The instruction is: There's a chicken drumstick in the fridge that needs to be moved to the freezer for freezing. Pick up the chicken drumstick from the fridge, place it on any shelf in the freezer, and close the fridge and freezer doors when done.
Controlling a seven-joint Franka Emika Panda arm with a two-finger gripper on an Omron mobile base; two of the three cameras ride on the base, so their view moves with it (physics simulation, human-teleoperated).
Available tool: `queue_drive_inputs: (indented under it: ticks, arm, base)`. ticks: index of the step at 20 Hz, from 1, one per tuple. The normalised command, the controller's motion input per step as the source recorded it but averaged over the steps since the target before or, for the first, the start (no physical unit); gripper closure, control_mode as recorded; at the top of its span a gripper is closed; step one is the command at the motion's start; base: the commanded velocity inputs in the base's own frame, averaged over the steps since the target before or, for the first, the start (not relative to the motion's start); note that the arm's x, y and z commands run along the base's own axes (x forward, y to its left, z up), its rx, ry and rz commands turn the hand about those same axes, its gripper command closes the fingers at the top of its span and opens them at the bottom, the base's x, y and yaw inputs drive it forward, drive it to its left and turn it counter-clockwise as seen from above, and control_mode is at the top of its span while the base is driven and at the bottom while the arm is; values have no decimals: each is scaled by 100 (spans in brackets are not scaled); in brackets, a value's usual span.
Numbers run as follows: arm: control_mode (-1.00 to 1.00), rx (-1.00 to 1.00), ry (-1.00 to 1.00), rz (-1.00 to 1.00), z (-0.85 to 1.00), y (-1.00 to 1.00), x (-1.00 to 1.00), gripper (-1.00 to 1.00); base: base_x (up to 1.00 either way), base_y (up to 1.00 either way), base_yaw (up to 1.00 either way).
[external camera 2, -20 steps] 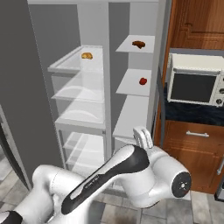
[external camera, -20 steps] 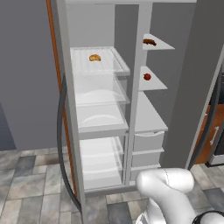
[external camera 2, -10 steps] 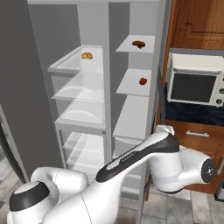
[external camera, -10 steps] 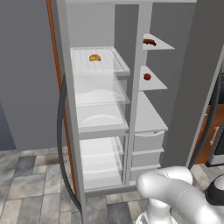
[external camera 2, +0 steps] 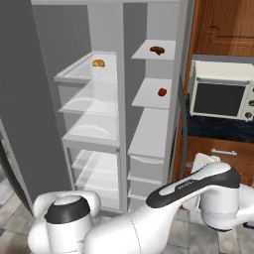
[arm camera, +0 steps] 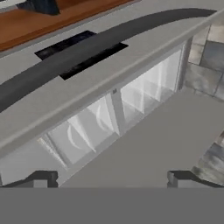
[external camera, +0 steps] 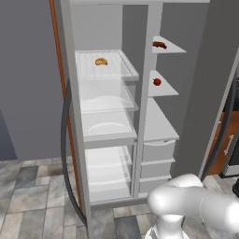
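The tall grey unit stands with both doors swung out. The chicken drumstick (external camera: 159,45) (external camera 2: 157,50), a dark reddish-brown lump, lies on the top opaque shelf (external camera: 170,46) of the narrow right compartment, the freezer (external camera 2: 149,134). To its left is the wider fridge (external camera: 105,116) with clear glass shelves. My gripper (arm camera: 113,179) is open, fingertips (arm camera: 43,177) wide apart with nothing between them. It is low at the right of the unit, beside the right door (external camera 2: 184,74). In the hand view a grey door with a dark bar handle (arm camera: 87,46) and a black dispenser panel (arm camera: 81,53) lies close ahead.
A golden bun (external camera: 101,61) sits on the fridge's top glass shelf, and a small red fruit (external camera: 157,81) on the freezer's second shelf. The left door (external camera: 28,79) juts out at the left. A microwave (external camera 2: 221,96) and wooden cabinets (external camera 2: 223,25) stand right of the unit.
My arm has swung to the right, carrying the hand from in front of the unit to beside the right door. The food has stayed put.
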Motion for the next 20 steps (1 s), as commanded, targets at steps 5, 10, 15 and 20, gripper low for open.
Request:
queue_drive_inputs:
  ticks: [5,10,15,20]
  arm:
    - [-100,22,11,6,-56,0,1,-100]
    - [-100,12,32,0,-44,0,2,-100]
    - [-100,8,44,0,-14,0,19,-100]
    - [-100,25,26,-3,-11,0,28,-100]
  base:
    - [0,0,0]
    - [0,0,0]
    - [0,0,0]
    - [0,0,0]
